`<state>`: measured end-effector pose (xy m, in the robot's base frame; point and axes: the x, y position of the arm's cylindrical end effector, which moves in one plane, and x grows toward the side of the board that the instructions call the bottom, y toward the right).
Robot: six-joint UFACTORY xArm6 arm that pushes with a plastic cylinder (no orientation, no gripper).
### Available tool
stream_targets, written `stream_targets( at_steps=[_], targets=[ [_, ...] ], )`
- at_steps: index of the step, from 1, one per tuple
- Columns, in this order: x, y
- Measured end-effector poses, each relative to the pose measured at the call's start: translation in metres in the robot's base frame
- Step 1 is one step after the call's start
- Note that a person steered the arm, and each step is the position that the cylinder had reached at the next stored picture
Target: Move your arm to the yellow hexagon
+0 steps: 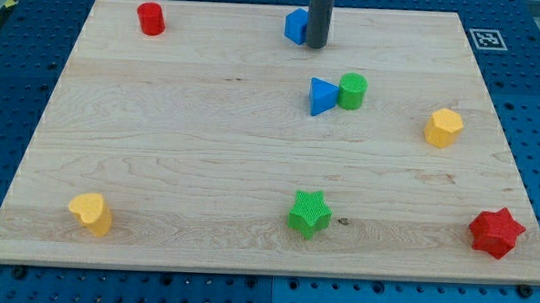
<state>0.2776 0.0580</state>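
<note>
Nearest, yellow heart (91,213) rests left; far right, yellow hexagon (444,127), probably light, rigid, slides if pushed sideways; my tip (317,46), a jawless end effector, touches blue block (297,27).

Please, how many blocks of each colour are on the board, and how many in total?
Red: 2, the red cylinder and the red star
Blue: 2, the blue cube beside my tip and the blue triangle
Green: 2, the green cylinder and the green star
Yellow: 2, the yellow hexagon and the yellow heart
Total: 8
</note>
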Motion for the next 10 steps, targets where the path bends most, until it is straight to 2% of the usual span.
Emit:
stream_targets(
  at_steps=[3, 6, 10],
  targets=[
    [0.011, 0.057],
    [0.064, 0.165],
    [0.072, 0.129]
  ],
)
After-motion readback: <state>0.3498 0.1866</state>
